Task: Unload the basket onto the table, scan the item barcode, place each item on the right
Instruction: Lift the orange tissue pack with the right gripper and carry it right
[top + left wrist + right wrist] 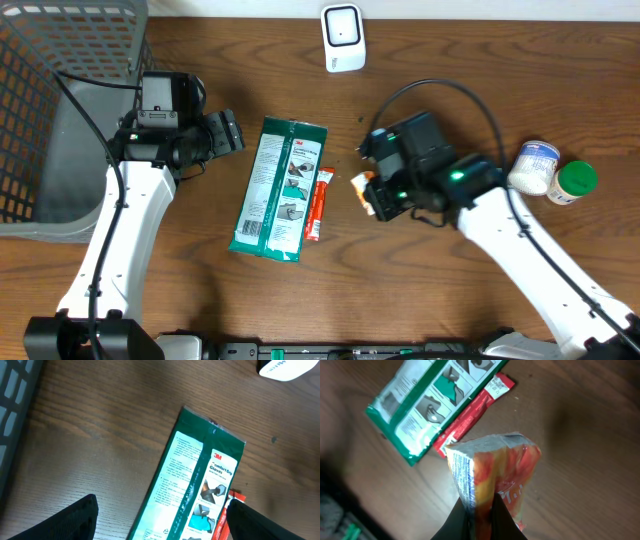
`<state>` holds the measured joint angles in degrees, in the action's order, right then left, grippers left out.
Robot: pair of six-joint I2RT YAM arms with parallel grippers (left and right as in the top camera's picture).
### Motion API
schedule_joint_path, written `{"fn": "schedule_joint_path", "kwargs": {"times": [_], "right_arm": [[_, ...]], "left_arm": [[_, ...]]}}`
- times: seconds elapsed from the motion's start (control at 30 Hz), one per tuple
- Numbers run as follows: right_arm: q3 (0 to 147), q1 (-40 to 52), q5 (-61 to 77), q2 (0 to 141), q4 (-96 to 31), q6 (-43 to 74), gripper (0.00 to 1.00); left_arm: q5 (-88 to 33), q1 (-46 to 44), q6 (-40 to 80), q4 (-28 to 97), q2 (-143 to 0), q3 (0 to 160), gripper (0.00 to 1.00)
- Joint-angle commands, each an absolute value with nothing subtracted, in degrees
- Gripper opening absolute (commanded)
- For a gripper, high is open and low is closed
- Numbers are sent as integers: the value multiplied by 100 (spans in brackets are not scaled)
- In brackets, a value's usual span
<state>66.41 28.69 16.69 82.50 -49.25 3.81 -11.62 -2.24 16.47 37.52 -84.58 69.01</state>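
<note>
Pinched between the right gripper's [480,510] dark fingertips is a small orange snack packet [495,472], clamped by its lower end so the crimped top seal stands up beyond the fingers, clear of the wooden table [580,435]. Film is glossy foil-plastic: orange print on one face, a silver back panel with fine blue text running along the edge by the left-hand fingertip. Judged very light, soft and crinkly; it should flex or fold instead of holding flat, and the slick film could slide if the pinch loosens. Best hold looks to be a seam or corner, leaving the printed back panel uncovered; barcode not located, it may sit under the fingers. Beyond the fingertips lie a flat green 3M Comfort Grip Gloves pack [427,402], a limp rectangular bag with white text and photo panels, and a narrow red stick sachet [472,415] touching its long edge. Left gripper [161,505] hangs released, jaws spread wide, nothing between them, with the gloves pack just ahead of the fingers. White rounded barcode scanner [342,38] stands at the far table edge, well apart from both sets of fingers; packet's coded face presumably has to be turned toward it.
</note>
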Motion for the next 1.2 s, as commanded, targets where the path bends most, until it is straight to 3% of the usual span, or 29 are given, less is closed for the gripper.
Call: {"fn": "schedule_joint_path", "kwargs": {"times": [0.0,0.37,0.63,0.87,1.0,1.17], "right_arm": [[6694,2488,2724,8134,-5057,272,1],[6685,1728,4300,8178,-5151,104,1],[6685,982,6475,8178,-5210,-449,1],[6683,672,7505,8200,-5179,-670,1],[6683,596,8945,8206,-4762,-1044,1],[6687,600,8943,8211,-4060,-460,1]], "left_arm": [[-1087,-193,1610,3774,-8423,7026,83],[-1087,-193,1610,3774,-8423,7026,83],[-1087,-193,1610,3774,-8423,7026,83],[-1087,-193,1610,3774,-8423,7026,83],[-1087,-193,1610,3774,-8423,7026,83],[-1087,-193,1610,3774,-8423,7026,83]]}}
